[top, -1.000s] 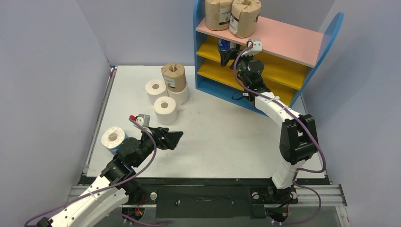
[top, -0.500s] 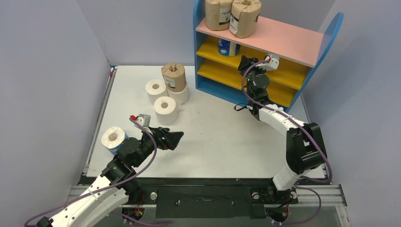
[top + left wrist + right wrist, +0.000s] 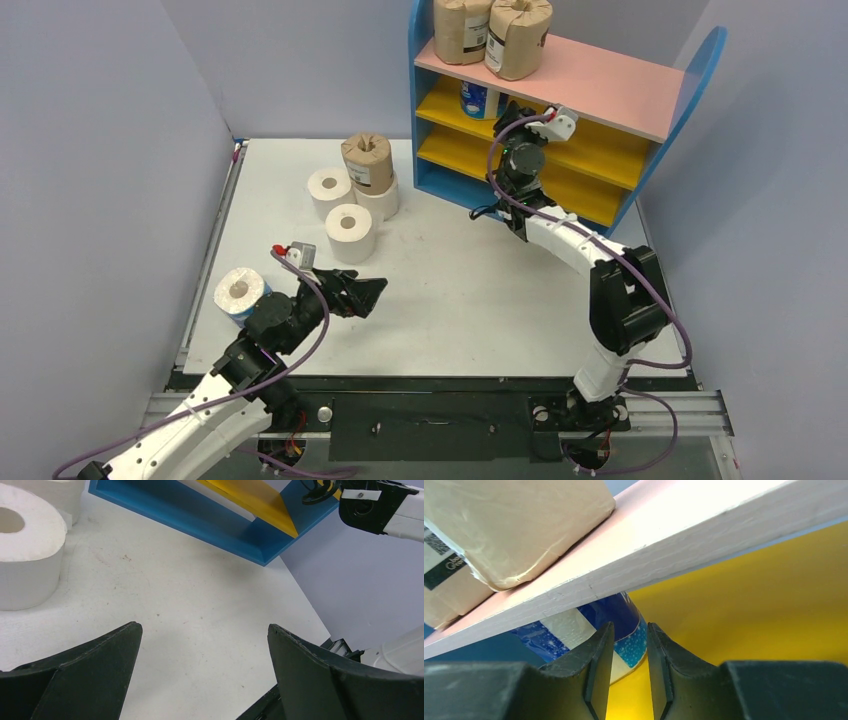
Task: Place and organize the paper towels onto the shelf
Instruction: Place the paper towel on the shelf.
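**Right arm noses into shelf as five rolls wait on the worktop**

Your right end effector is under the pink top board of the shelf, at about 1 o'clock on the worktop. Its fingers are clenched to a thin slit with nothing between them. Just beyond the tips, at 12 o'clock in the right wrist view, a blue-and-white roll stands on the upper yellow board, near the shelf's left side panel. You cannot tell from these views whether the tips touch it.

Two brown-wrapped rolls stand side by side at the left end of the pink board.

Your left end effector is released, jaws spread wide and empty, hovering well above bare worktop at about 7 o'clock. Just beside that arm, at 8 o'clock, a second blue-and-white roll stands on end.

At 11 o'clock sits a tight cluster: a third brown-wrapped roll stacked on a white roll, with two more white rolls touching or just beside it, all with cores facing up.
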`<action>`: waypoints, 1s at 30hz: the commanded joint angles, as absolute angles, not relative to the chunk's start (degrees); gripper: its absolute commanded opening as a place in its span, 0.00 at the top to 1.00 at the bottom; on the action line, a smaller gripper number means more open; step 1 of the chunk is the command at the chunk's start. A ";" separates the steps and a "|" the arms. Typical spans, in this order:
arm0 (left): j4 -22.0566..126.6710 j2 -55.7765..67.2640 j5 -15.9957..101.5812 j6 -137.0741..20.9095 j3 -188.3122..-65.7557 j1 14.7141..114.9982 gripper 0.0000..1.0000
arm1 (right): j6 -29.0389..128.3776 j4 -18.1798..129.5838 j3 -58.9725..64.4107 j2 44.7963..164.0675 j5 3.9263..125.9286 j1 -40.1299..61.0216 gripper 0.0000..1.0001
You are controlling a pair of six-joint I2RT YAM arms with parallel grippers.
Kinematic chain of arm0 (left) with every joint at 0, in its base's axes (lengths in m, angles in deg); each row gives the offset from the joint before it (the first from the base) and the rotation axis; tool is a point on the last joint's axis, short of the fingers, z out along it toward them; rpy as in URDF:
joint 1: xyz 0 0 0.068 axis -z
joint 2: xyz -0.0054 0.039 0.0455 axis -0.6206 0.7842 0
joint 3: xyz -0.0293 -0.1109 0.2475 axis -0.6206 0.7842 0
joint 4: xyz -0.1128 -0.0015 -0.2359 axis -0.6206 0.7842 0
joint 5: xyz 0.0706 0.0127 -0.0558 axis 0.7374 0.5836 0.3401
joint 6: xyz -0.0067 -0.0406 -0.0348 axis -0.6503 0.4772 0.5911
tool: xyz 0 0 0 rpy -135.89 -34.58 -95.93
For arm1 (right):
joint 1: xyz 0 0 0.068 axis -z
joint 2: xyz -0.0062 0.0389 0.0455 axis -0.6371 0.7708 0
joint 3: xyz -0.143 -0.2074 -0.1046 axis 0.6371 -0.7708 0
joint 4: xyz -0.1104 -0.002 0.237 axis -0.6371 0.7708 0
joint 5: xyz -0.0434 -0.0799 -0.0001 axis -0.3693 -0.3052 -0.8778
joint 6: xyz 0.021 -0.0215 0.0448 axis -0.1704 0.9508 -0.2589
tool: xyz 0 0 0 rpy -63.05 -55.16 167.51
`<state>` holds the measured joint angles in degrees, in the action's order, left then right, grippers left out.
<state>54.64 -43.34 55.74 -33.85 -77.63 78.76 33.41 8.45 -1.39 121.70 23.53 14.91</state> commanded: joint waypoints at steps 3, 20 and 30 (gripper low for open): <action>53.09 -44.63 56.79 -34.78 -77.49 78.74 0.04 | 35.11 8.29 3.89 125.99 19.12 13.86 0.73; 52.59 -43.27 56.01 -35.52 -78.51 78.71 0.04 | 38.20 8.94 12.10 133.65 22.12 13.16 0.71; 52.48 -43.01 55.84 -35.31 -78.78 78.75 0.04 | 37.78 11.34 16.74 136.41 26.61 12.22 0.71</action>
